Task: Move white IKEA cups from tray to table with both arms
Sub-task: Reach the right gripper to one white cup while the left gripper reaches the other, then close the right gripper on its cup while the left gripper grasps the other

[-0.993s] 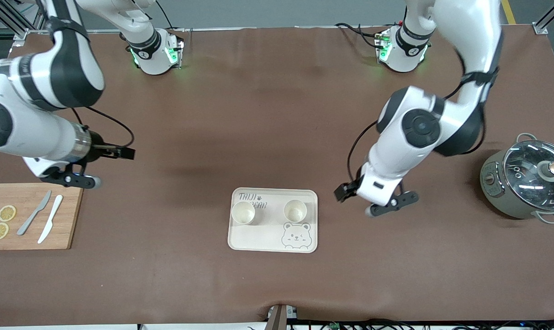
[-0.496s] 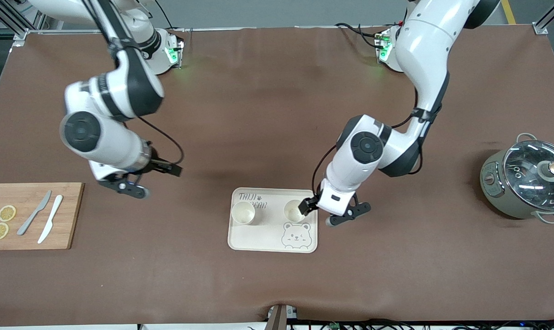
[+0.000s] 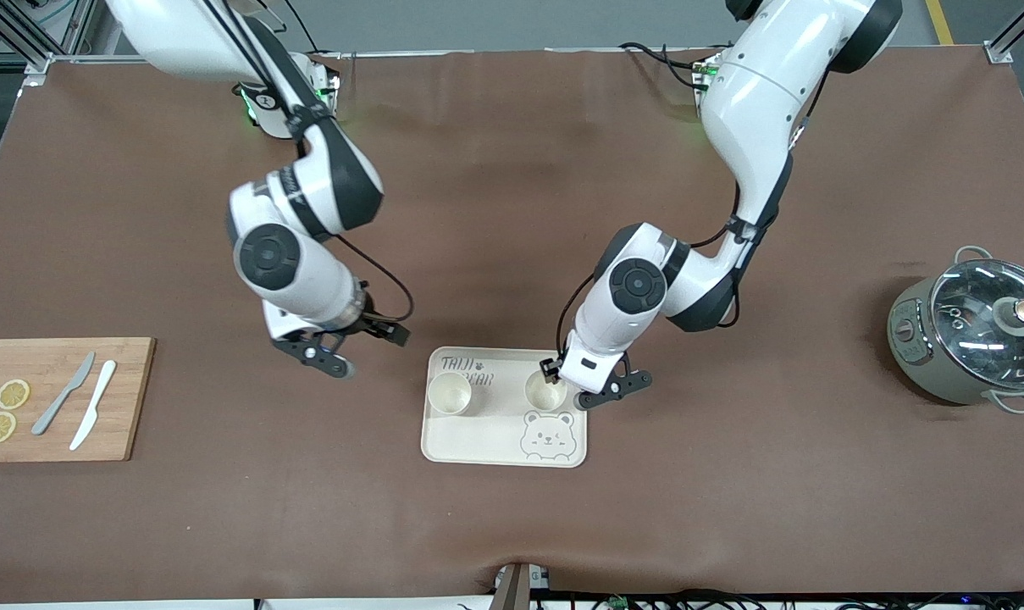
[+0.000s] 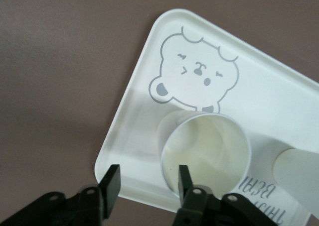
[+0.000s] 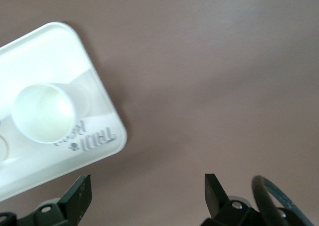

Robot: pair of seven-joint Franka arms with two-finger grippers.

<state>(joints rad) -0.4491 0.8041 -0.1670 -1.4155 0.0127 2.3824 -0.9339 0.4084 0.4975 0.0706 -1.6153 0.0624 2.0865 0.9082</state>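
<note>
Two white IKEA cups stand upright on the cream bear-print tray. One cup is toward the right arm's end, the other cup toward the left arm's end. My left gripper is open over that second cup. In the left wrist view my left gripper has one finger over the cup's rim and one over the tray's edge. My right gripper is open and empty over bare table beside the tray's corner. In the right wrist view my right gripper has the tray and a cup off to one side.
A wooden cutting board with two lemon slices, a grey knife and a white knife lies at the right arm's end. A grey pot with a glass lid stands at the left arm's end.
Both arms have swung in toward the tray. The left gripper came from beside the tray to over the cup. The right gripper moved from near the cutting board to beside the tray.
</note>
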